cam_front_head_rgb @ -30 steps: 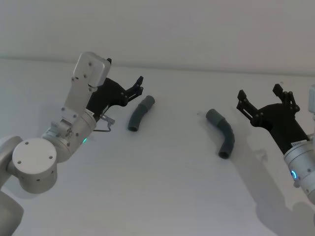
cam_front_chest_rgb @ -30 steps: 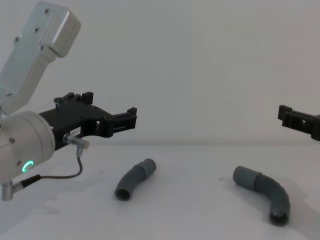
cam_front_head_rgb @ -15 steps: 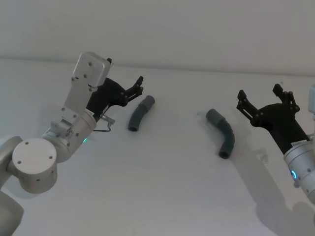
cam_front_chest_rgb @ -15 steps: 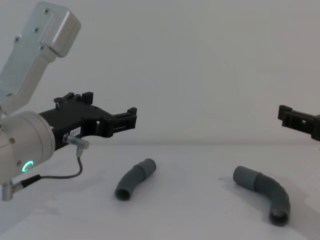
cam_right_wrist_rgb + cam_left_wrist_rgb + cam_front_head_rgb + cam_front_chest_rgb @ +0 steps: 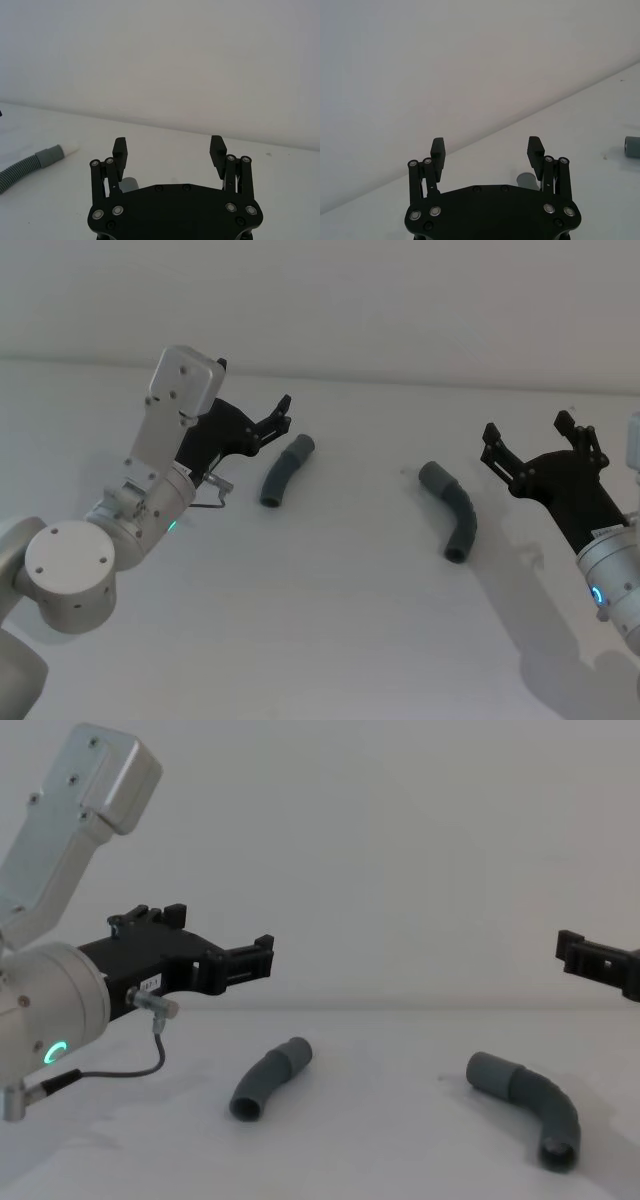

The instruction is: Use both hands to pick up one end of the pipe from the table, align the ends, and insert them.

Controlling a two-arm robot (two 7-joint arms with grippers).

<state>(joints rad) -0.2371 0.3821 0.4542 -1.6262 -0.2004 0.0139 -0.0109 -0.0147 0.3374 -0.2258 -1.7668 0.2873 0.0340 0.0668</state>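
Two curved pipe pieces are lying flat on the white surface (image 5: 330,590), well apart from each other, and neither is being held. The left gripper (image 5: 283,412) is hovering above the surface just beside the left pipe piece (image 5: 283,472), with its fingers (image 5: 438,148) standing wide apart and pointing past the piece's upper end; nothing is sitting between them. In the left wrist view, a grey cuff of that piece is peeking out just below one fingertip, apart from it. The right gripper (image 5: 528,428) is hanging to the outer side of the right pipe piece (image 5: 455,512), near it but not touching, with its fingers (image 5: 217,146) likewise spread wide on nothing. In the right wrist view, a grey cuff is showing under one finger, and farther off the left piece is lying with its ribbed middle and its cuff showing.
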